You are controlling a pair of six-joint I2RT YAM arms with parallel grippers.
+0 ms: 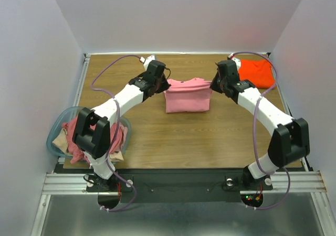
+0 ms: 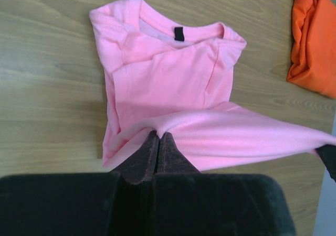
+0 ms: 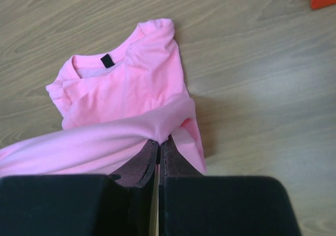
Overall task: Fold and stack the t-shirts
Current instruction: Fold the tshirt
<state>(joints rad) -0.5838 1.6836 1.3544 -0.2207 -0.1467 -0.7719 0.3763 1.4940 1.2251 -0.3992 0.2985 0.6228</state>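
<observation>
A light pink t-shirt [image 1: 187, 96] lies partly folded at the middle back of the table, collar towards the far side. My left gripper [image 1: 164, 83] is shut on its near left edge and my right gripper [image 1: 212, 83] is shut on its near right edge. The near edge is lifted and stretched between them. In the left wrist view the gripper [image 2: 159, 136] pinches the pink fabric [image 2: 168, 73]. In the right wrist view the gripper [image 3: 159, 143] pinches the fabric [image 3: 121, 89]. A folded bright orange t-shirt [image 1: 257, 72] lies at the back right.
A clear bluish tub [image 1: 55, 131] at the near left holds a heap of dusty rose and tan shirts [image 1: 71, 136], partly hidden by the left arm. The orange shirt also shows in the left wrist view [image 2: 315, 42]. White walls close the back and sides.
</observation>
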